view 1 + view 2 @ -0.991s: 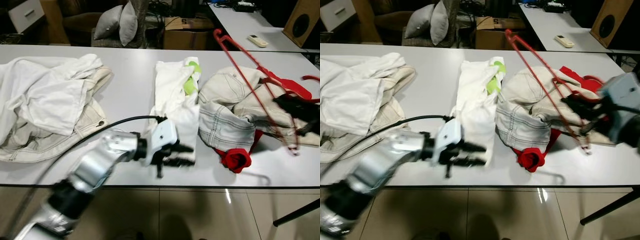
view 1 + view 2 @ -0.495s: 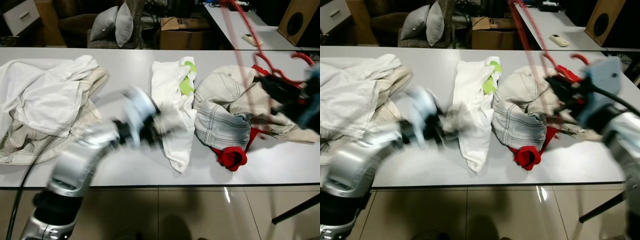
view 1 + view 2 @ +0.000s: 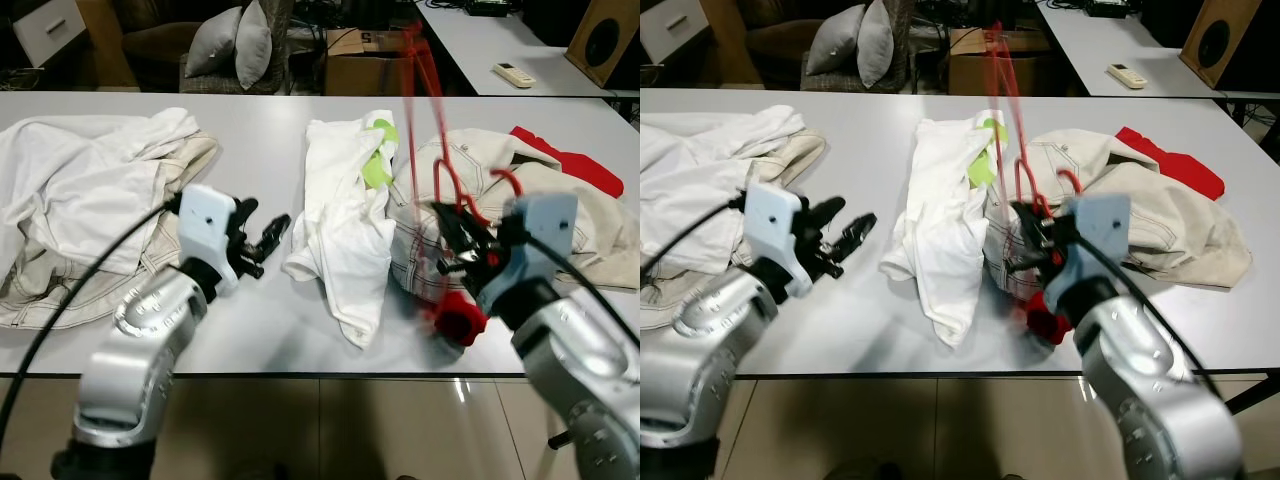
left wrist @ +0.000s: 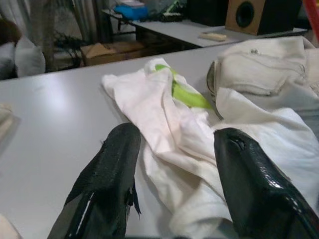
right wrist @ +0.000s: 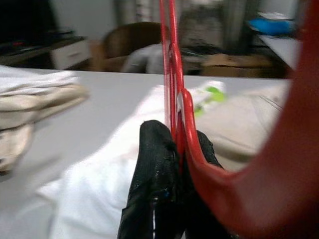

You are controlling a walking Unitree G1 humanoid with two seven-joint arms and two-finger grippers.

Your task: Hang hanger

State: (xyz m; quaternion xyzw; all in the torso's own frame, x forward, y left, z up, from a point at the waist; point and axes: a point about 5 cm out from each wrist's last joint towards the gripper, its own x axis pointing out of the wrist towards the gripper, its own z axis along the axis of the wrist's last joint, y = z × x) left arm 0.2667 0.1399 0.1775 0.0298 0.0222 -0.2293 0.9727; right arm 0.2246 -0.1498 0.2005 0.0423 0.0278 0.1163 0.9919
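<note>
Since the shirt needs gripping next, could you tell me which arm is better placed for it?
The left, probably: the left gripper is open right beside the white shirt, while the right gripper is shut on the red hanger.

Red hanger (image 3: 425,120): you see it motion-blurred in both eye views; its top runs off the right wrist view's edge.
Red garment (image 3: 568,165): largely covered by the beige jeans (image 3: 560,215).
White clothes pile (image 3: 70,190): cut off at the left edge.
Right gripper (image 5: 172,164): one fingertip partly hidden behind the hanger's bar.
Left gripper (image 4: 177,164): finger bases cut off at the wrist view's edge.
</note>
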